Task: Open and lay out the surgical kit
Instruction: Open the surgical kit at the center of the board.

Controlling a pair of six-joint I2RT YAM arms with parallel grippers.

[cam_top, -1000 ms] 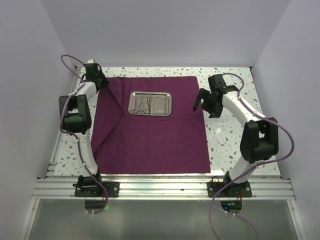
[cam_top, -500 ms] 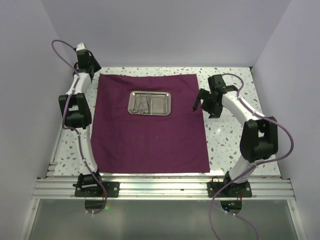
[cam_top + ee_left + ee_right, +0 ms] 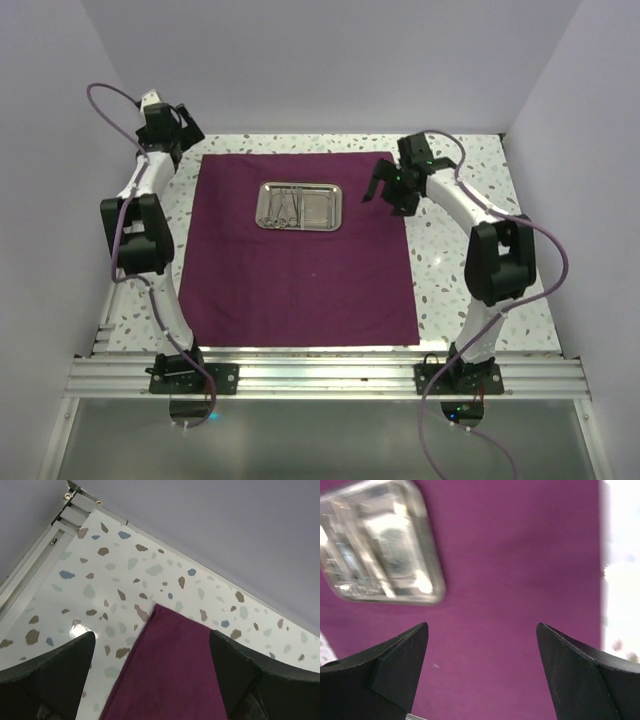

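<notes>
cloth (image 3: 300, 262): dark purple, open and flat in the middle of the surface (image 3: 465, 275); no fold shows, and its far-left corner (image 3: 158, 606) is square.
tray (image 3: 301, 206): small and shiny steel, on the far half of the cloth.
instruments (image 3: 283, 208): slim and silver, bunched in the tray's left half; too small to tell apart, and blurred in the right wrist view.
left arm (image 3: 140, 200): reaches to the far-left corner; left jaws wide apart and empty, above that corner and touching nothing.
right arm (image 3: 470, 215): bends in over the cloth's far-right part; right jaws wide apart and empty, above bare cloth just beside the tray's right end.
step in hand, by my reckoning: the unwrapping looks done; emptying the tray comes next.
how to do it well: narrow the right jaws before going in. take one instrument at a time across its shank and lift it clear of the rim. lay each on bare cloth nearer the arms, parallel and apart. avoid dragging the cloth, and watch for the tray sliding.
</notes>
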